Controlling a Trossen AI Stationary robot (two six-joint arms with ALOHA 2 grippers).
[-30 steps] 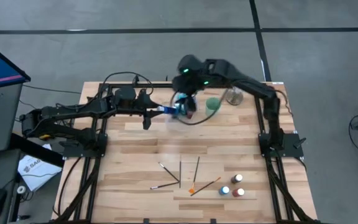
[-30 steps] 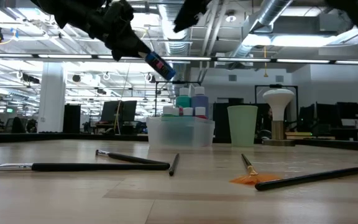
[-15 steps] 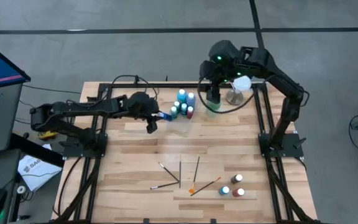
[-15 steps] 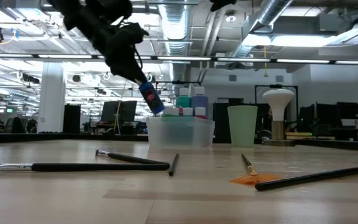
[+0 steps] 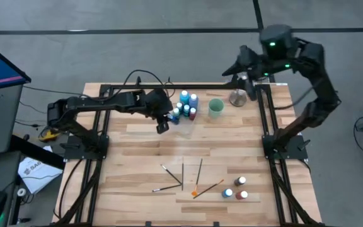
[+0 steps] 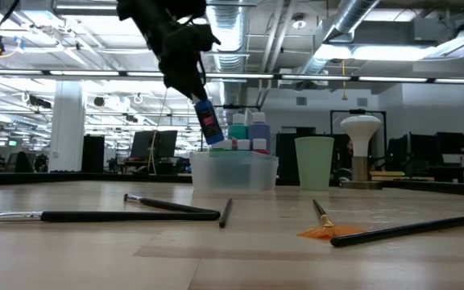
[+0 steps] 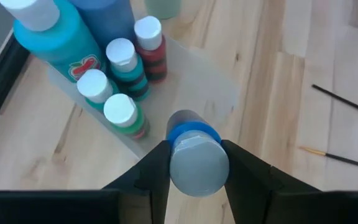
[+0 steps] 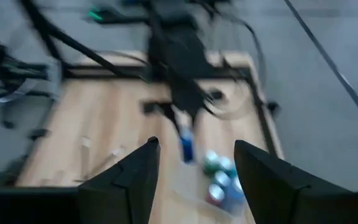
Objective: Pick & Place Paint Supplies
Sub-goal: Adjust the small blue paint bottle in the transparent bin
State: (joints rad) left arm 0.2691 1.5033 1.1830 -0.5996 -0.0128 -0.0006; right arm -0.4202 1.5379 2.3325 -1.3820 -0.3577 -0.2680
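Over the table (image 5: pixel 137 151), left hand (image 7: pixel 194 163) holds its blue bottle's (image 7: pixel 194 155) top end.

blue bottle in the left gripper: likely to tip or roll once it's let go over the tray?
Probably tippy: the blue bottle hangs tilted in the left gripper, above the tray, so it may land on an edge. It looks round in the wrist view, so if it falls over it would likely roll. The bottles already standing there could prop it up.

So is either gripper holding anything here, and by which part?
The left gripper holds a blue paint bottle by its upper end. The right gripper is open and empty.
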